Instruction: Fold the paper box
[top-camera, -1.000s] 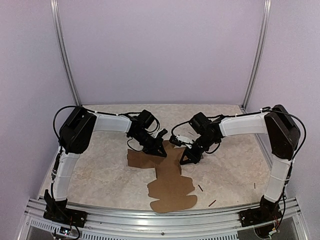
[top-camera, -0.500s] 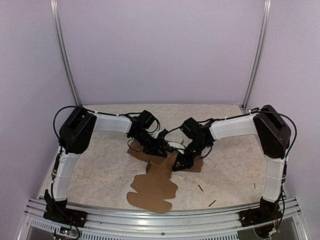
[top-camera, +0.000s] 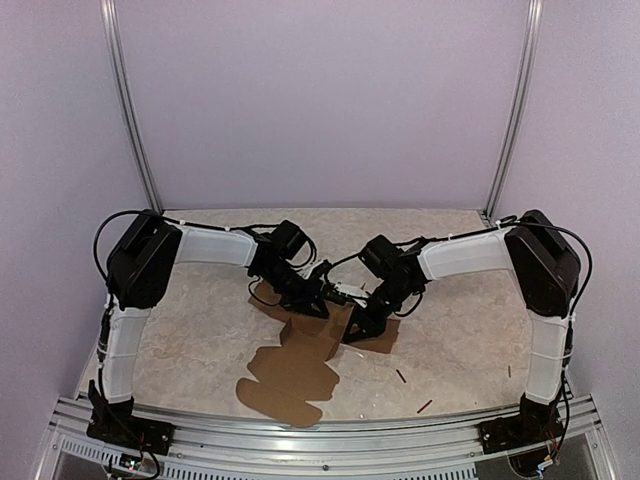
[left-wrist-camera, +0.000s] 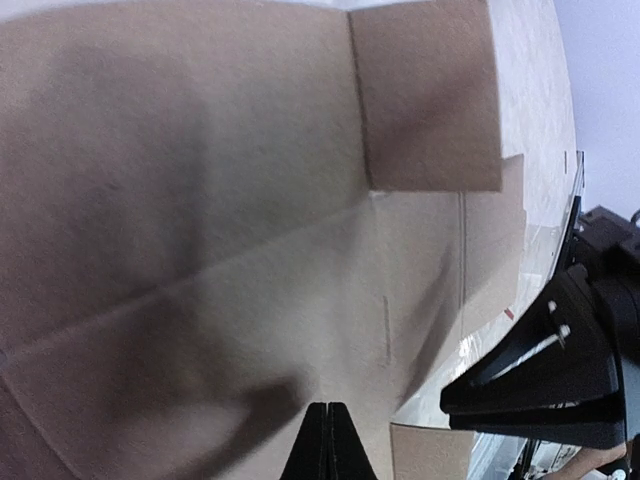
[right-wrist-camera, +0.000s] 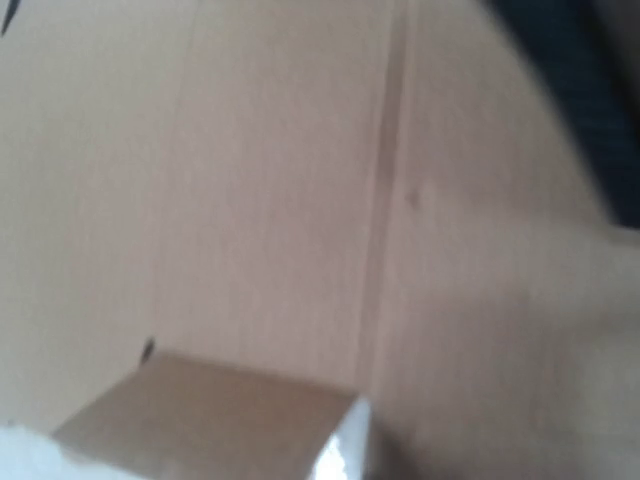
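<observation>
One table (top-camera: 200, 340): marbled beige top, on which everything below is found
Box (top-camera: 300, 365): brown cardboard sheet, mostly flat, laid mid-table from between the two grippers toward the near edge; its far part is seen raised into a fold, while its scalloped flaps lie flat nearest the edge
Left gripper (top-camera: 312, 300): jaws are seen pressed fully together, tips held just over the cardboard; whether any cardboard is pinched cannot be told
Right gripper (top-camera: 362, 325): set low at the box's far-right part; its opening cannot be told
Sticks (top-camera: 400, 376): three tiny dark ones, scattered right of the box
</observation>
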